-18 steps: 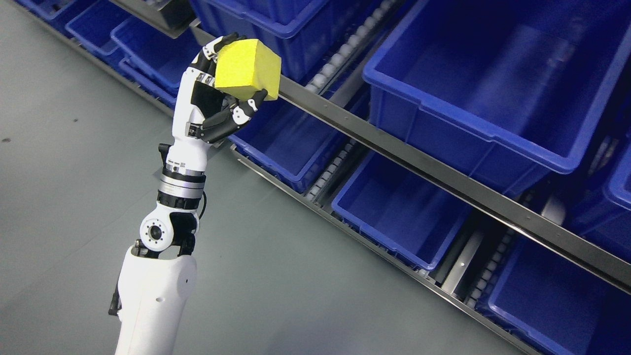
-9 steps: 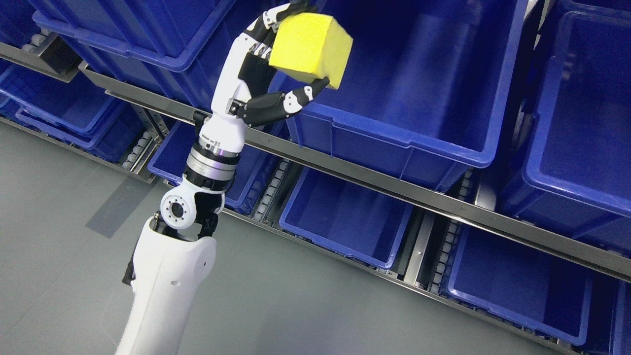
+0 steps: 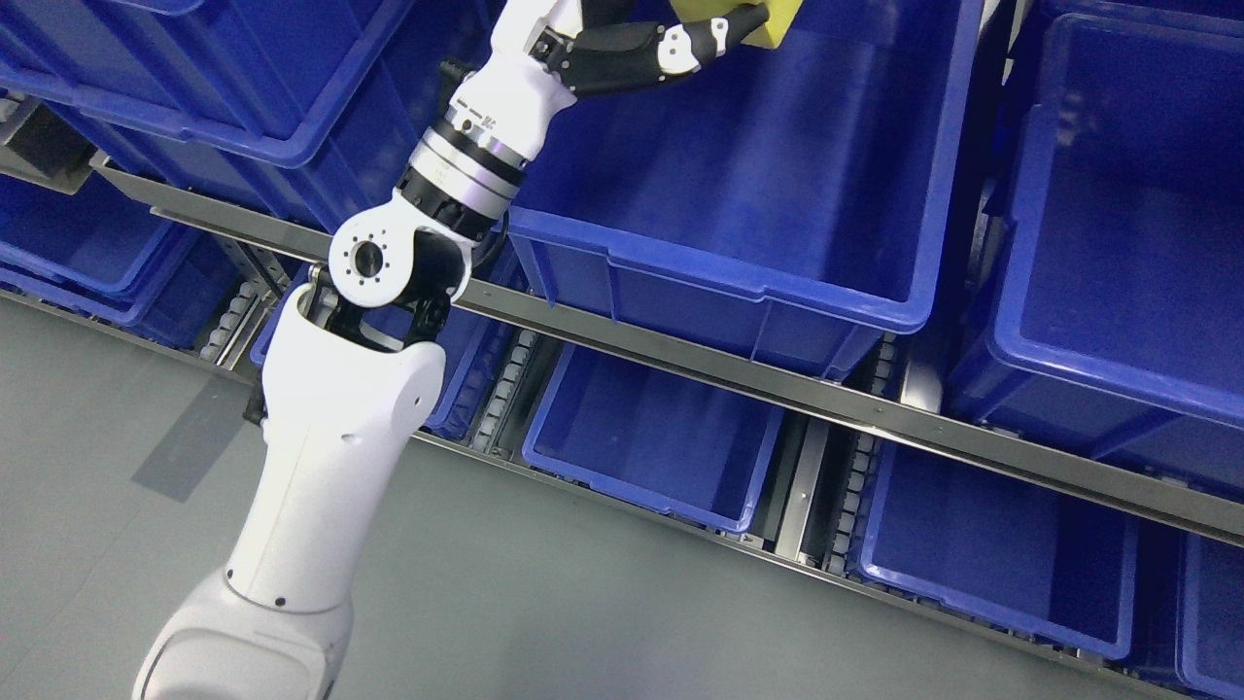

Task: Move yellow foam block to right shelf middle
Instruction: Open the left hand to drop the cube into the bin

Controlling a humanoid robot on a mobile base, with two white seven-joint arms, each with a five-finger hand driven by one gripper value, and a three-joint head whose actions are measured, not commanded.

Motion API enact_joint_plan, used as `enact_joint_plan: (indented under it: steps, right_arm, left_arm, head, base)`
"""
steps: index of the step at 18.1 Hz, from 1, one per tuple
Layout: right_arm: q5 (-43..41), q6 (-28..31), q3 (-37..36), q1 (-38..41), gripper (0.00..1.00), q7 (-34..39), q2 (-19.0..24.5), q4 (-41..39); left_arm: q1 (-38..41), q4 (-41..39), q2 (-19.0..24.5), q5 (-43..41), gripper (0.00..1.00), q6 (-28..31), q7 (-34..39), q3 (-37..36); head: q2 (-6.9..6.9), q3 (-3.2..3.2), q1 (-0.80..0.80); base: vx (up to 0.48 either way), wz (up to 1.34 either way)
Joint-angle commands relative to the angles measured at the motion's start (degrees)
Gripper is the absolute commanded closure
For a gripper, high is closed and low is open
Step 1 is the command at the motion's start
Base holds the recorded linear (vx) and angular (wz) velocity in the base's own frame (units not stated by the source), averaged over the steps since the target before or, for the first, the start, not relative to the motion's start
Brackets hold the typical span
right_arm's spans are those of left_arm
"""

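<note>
Only the lower edge of the yellow foam block (image 3: 768,24) shows, cut off by the top of the head view. My left hand (image 3: 680,34) is shut on the block, its black-and-white thumb curled under it. Hand and block hang over the far part of the large blue bin (image 3: 739,282) on the middle shelf level. The white left arm rises from the lower left, its forearm crossing that bin's front left corner. No right arm shows.
A grey metal shelf rail (image 3: 875,418) runs diagonally under the middle bins. More blue bins stand at upper left (image 3: 224,117) and right (image 3: 1118,292), with lower ones (image 3: 661,447) below the rail. Grey floor (image 3: 583,603) fills the bottom.
The camera has swung toward the shelves. My left arm has reached up and forward, carrying the yellow block from the bin's front rim to over its far part, mostly out of frame.
</note>
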Motion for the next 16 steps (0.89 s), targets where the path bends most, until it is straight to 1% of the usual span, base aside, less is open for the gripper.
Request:
enact_joint_plan:
  steps: [1,2,3,5,7,9,11,13,14,16]
  right_arm:
    - [0.0,0.0,0.0,-0.1,0.00,0.0,-1.0,-1.0]
    - [0.0,0.0,0.0,-0.1,0.00,0.0,-1.0,-1.0]
    - [0.0,0.0,0.0,-0.1,0.00,0.0,-1.0,-1.0]
    - [0.0,0.0,0.0,-0.1,0.00,0.0,-1.0,-1.0]
    - [0.0,0.0,0.0,-0.1,0.00,0.0,-1.0,-1.0]
    - [0.0,0.0,0.0,-0.1,0.00,0.0,-1.0,-1.0]
    - [0.0,0.0,0.0,-0.1,0.00,0.0,-1.0,-1.0]
    - [0.0,0.0,0.0,-0.1,0.00,0.0,-1.0,-1.0]
    - [0.0,0.0,0.0,-0.1,0.00,0.0,-1.0,-1.0]
    - [0.0,0.0,0.0,-0.1,0.00,0.0,-1.0,-1.0]
  left_arm:
    - [-9.4,15.3,1.0,0.4,0.56,7.0,0.2,-5.6]
    - [-10.4,17.7,1.0,0.4,0.51,8.0,0.2,-5.7]
    - [-11.0,19.9,1.0,0.2,0.44,8.6,0.2,-6.0]
    - [-11.7,24.3,1.0,-1.1,0.23,10.9,0.3,-6.7]
    - [-12.0,25.9,1.0,-3.0,0.10,12.3,0.4,-6.7]
    - [-12.0,26.2,1.0,-3.2,0.01,12.4,1.5,-6.5]
    - [-11.9,26.0,1.0,-3.2,0.00,12.4,1.7,-5.9]
    - [-11.9,25.1,1.0,-3.1,0.00,11.7,1.7,-2.7]
    - [-11.6,23.5,1.0,-3.1,0.00,9.9,1.7,-0.2]
    - [-9.6,19.6,1.0,-3.1,0.00,2.3,1.5,3.9]
  head:
    - [0.00,0.00,0.00]
    - [0.00,0.00,0.00]
    - [0.00,0.00,0.00]
    - [0.00,0.00,0.00]
    - [0.00,0.00,0.00]
    - [0.01,0.00,0.00]
    - [0.01,0.00,0.00]
    - [0.00,0.00,0.00]
    - [0.01,0.00,0.00]
    - [0.01,0.00,0.00]
  base:
    - [0.033,-0.17]
    - [0.038,-0.20]
    - [0.038,-0.20]
    - [0.046,-0.24]
    - [0.046,-0.25]
    - [0.052,-0.26]
    - [0.058,-0.22]
    - [0.045,-0.16]
    - [0.033,-0.14]
    - [0.023,-0.07]
